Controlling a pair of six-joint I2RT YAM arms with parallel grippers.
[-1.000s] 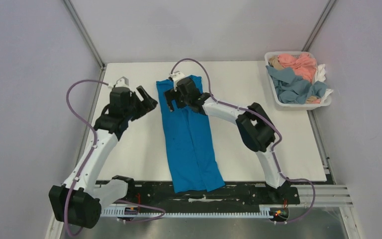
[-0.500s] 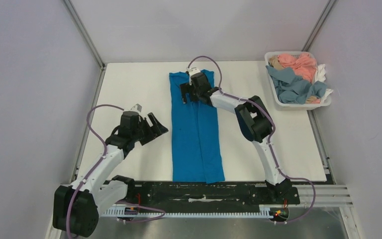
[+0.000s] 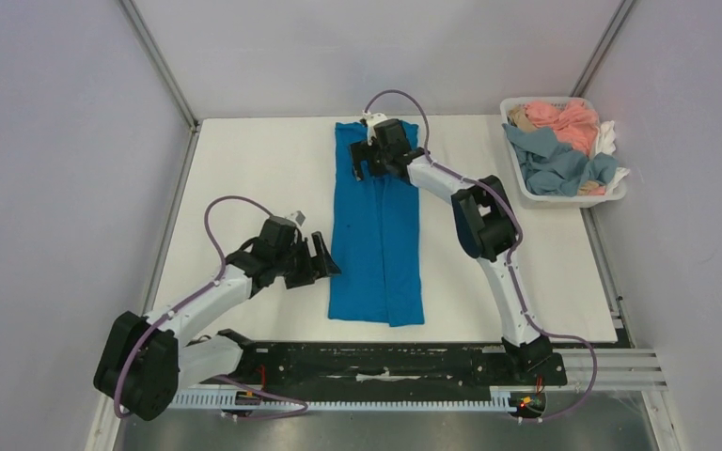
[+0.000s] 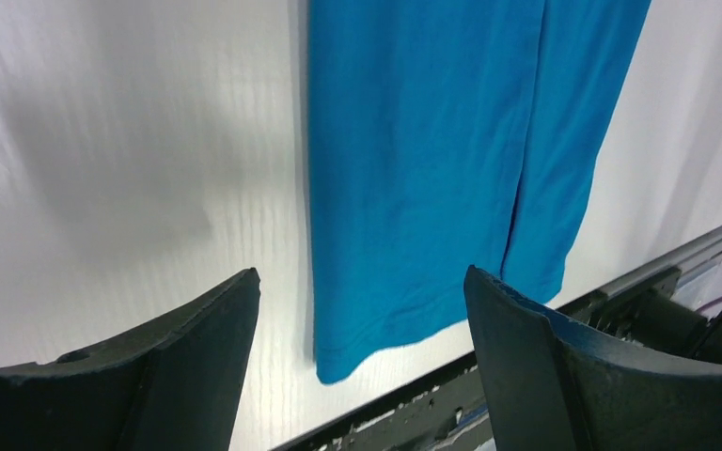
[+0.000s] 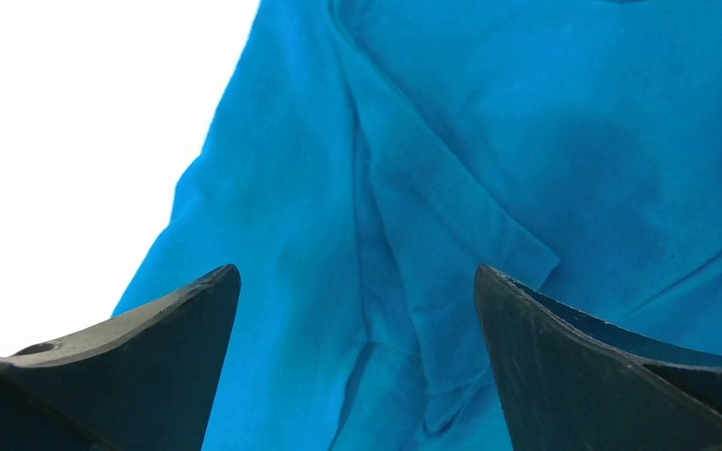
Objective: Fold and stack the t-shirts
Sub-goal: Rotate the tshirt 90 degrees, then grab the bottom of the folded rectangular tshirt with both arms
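A blue t-shirt (image 3: 377, 235) lies on the white table as a long narrow strip, its sides folded in, running from the back edge toward the near edge. My right gripper (image 3: 372, 158) is open above the shirt's far end; its view shows creased blue cloth (image 5: 451, 188) between the jaws. My left gripper (image 3: 324, 258) is open just left of the shirt's near part; its view shows the shirt's near left corner (image 4: 338, 362) between the jaws.
A white basket (image 3: 526, 183) at the back right holds pink, grey-blue and white garments. The black rail (image 3: 385, 362) runs along the table's near edge. Grey walls close in the left and right sides.
The shirt slid toward the back and straightened. My right gripper moved back and right with its far end. My left gripper moved from the back left down to the shirt's near left side.
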